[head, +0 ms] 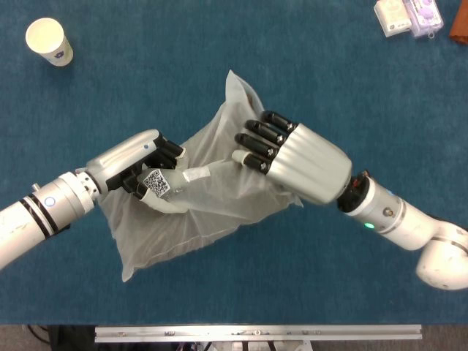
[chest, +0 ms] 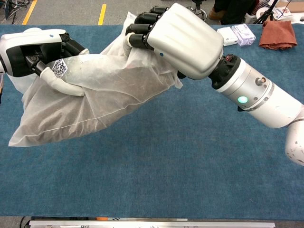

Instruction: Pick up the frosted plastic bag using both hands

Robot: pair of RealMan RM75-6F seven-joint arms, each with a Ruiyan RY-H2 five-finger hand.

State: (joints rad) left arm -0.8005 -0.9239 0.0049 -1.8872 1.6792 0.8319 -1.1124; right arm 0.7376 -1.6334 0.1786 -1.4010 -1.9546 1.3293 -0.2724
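Observation:
The frosted plastic bag (head: 196, 212) (chest: 90, 102) hangs in the air above the blue table, crumpled and sagging toward its lower left corner. My left hand (head: 139, 167) (chest: 40, 52) grips its left side, thumb pressed across the plastic. On the right, my right hand (head: 292, 157) (chest: 178, 35) has its fingers curled tightly into the bag's upper right part, bunching the film under its palm. Dark contents show faintly through the plastic in the chest view.
A paper cup (head: 49, 41) stands at the far left of the table. Small packets (head: 408, 16) (chest: 236, 34) lie at the far right, with a brown cloth (chest: 279, 34) beside them. The table's front edge has a metal rail (head: 256, 333).

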